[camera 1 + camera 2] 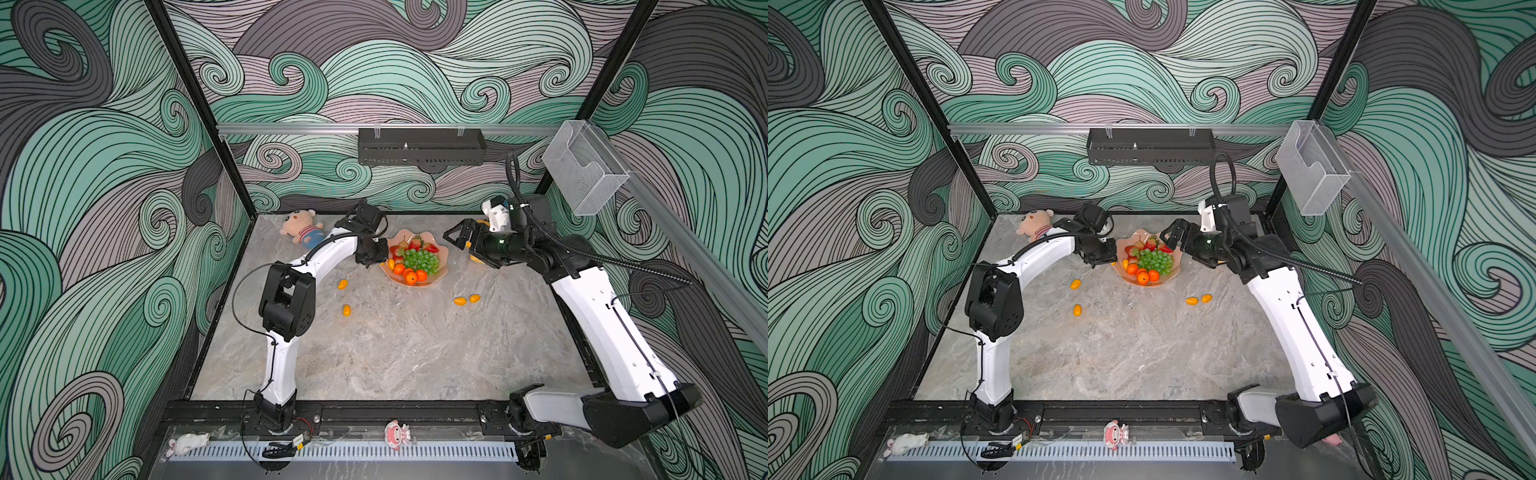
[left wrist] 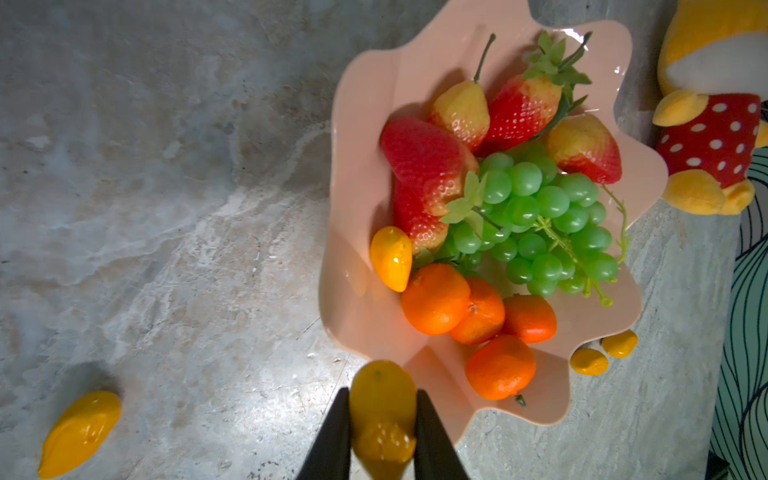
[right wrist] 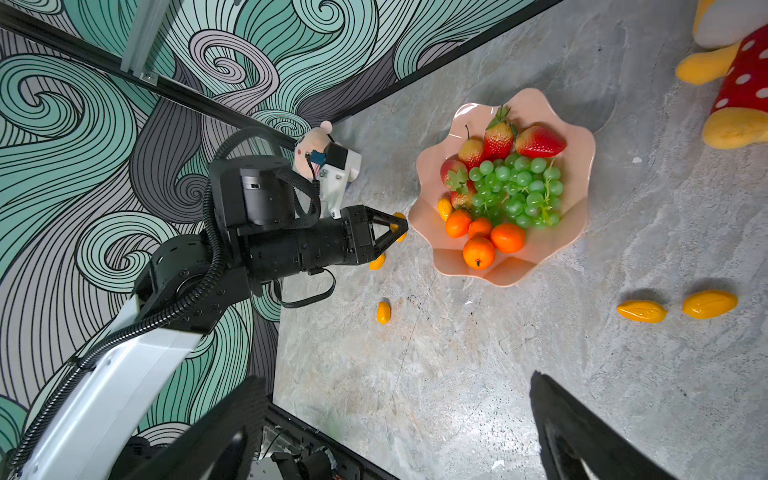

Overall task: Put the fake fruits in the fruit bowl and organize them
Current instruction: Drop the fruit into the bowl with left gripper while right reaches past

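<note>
Top view: fruit bowl (image 1: 443, 254) far-centre on table (image 1: 395, 353), four loose kumquats (image 1: 342, 284) around it | Left wrist: left pincer (image 2: 382, 392) pinching a kumquat (image 2: 381, 432) at bowl rim; delivery step, next likely needs clearing rim, then release | Right wrist: right pincer (image 3: 397, 380) spread, empty.

1. No words, numbers, brand names or signs can be read in any of the views.
</note>
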